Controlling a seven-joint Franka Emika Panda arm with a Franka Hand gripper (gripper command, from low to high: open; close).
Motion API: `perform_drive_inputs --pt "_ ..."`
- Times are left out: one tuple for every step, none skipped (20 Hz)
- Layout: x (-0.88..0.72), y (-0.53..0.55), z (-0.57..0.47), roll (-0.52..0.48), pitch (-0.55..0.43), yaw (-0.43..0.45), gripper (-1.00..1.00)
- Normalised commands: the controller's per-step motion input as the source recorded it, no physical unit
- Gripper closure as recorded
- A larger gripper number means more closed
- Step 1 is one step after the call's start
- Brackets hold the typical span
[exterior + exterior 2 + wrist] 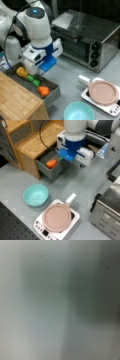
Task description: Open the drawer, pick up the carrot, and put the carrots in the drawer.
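The grey drawer (pixel 54 94) (pixel 49 171) stands pulled out from the wood-topped cabinet (pixel 17 102) (pixel 35 141) in both front views. The orange carrot (pixel 43 91) (pixel 51 163) lies inside it near the front panel, with nothing touching it. My gripper (pixel 34 74) is at the outer face of the drawer's front panel, beside the yellow lump (pixel 22 72). Its fingertips are mostly hidden by the white and blue hand. The wrist view gives only a blurred grey surface.
A silver toaster oven (pixel 87 40) (pixel 107 210) stands behind and to one side. A teal bowl (pixel 78 111) (pixel 36 195) sits on the grey table by the drawer's front. Beside the bowl, a pink pan (pixel 103 92) (pixel 57 217) rests on a white cooker.
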Motion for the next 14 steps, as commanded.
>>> perform_drive_inputs --pt "0.14 -0.25 0.07 -0.089 0.065 0.137 -1.0" --pt "0.15 -0.26 0.07 -0.075 0.062 0.144 -1.0" --pt "0.15 -0.25 0.08 -0.071 0.063 0.15 -1.0" --pt "0.15 -0.24 0.09 -0.068 0.064 0.153 -1.0" --pt "0.15 -0.23 0.1 -0.069 0.069 0.153 -1.0" --pt "0.15 -0.23 0.11 -0.072 0.076 0.152 -1.0" --pt "0.15 -0.22 0.11 -0.072 0.075 0.148 -1.0" --pt "0.15 -0.22 0.11 -0.071 0.073 0.15 -1.0" --pt "0.15 -0.22 0.11 -0.071 0.073 0.152 -1.0" --pt "0.16 -0.23 0.11 -0.069 0.071 0.156 -1.0" --pt "0.16 -0.23 0.11 -0.073 0.067 0.159 -1.0" --pt "0.17 -0.24 0.1 -0.075 0.063 0.165 -1.0" --pt "0.17 -0.26 0.11 -0.078 0.059 0.18 -1.0" --pt "0.17 -0.28 0.12 -0.084 0.061 0.187 -1.0"
